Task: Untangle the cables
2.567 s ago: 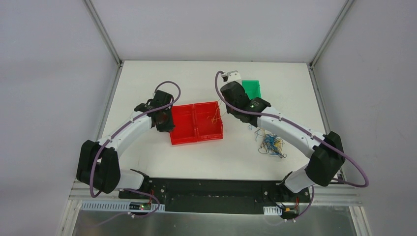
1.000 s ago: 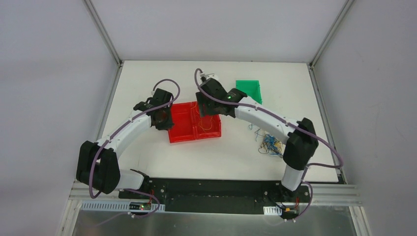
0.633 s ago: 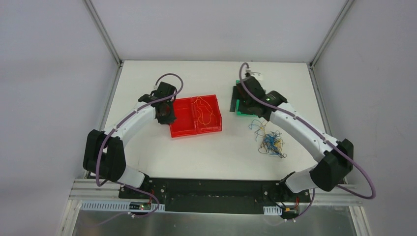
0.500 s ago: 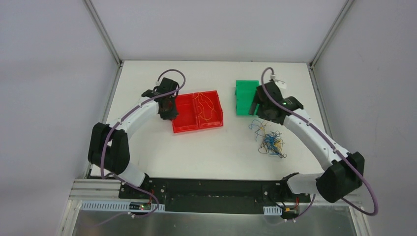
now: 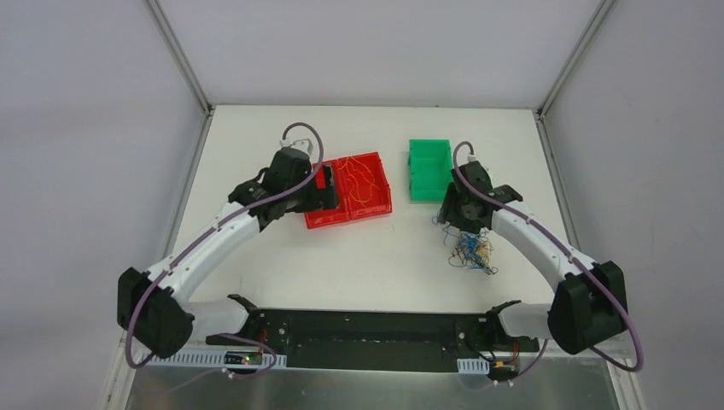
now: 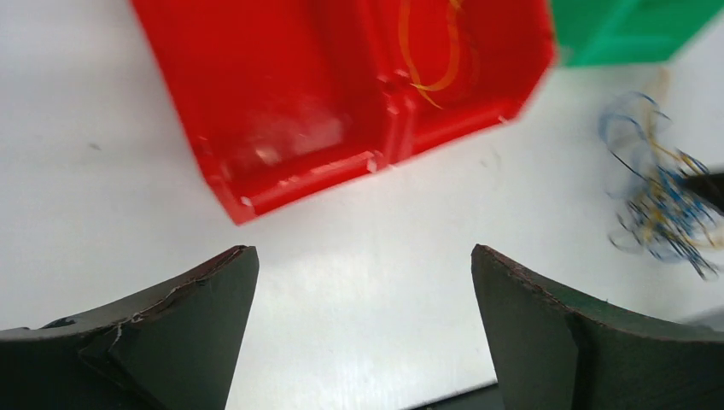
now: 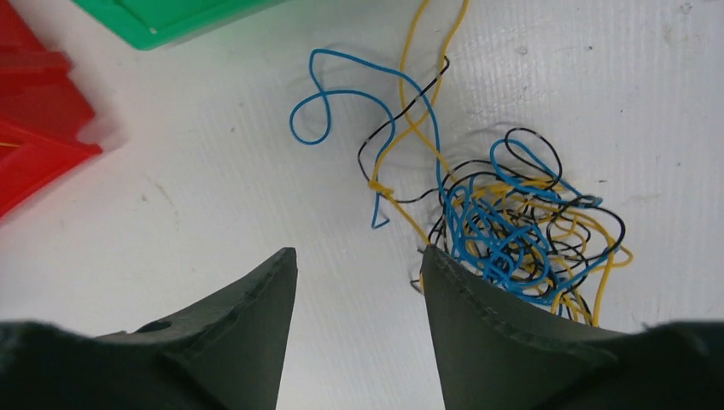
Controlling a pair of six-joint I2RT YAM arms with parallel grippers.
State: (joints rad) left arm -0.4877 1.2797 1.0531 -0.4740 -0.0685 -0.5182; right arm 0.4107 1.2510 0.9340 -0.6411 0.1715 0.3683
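The cables (image 5: 472,248) lie in a loose tangle of blue, yellow and black wires (image 7: 512,222) on the white table, right of centre. My right gripper (image 7: 357,252) is open just left of the tangle with bare table between its fingers; its right fingertip (image 7: 444,273) sits at the tangle's edge. In the top view the right gripper (image 5: 452,215) hovers at the tangle's far-left side. Yellow cables (image 5: 363,181) lie in the right compartment of the red bin (image 5: 376,207). My left gripper (image 5: 327,186) is raised over the red bin's left compartment, wide open and empty (image 6: 363,252).
A green bin (image 5: 429,168) stands behind the tangle, to the right of the red bin (image 6: 290,111). The green bin's corner (image 7: 171,17) and the red bin's corner (image 7: 34,145) show in the right wrist view. The table's near edge borders a black rail (image 5: 359,329).
The left gripper has opened wide and swung right over the red bin. The right arm has come back from the green bin to the tangle's edge, its jaws now wider.
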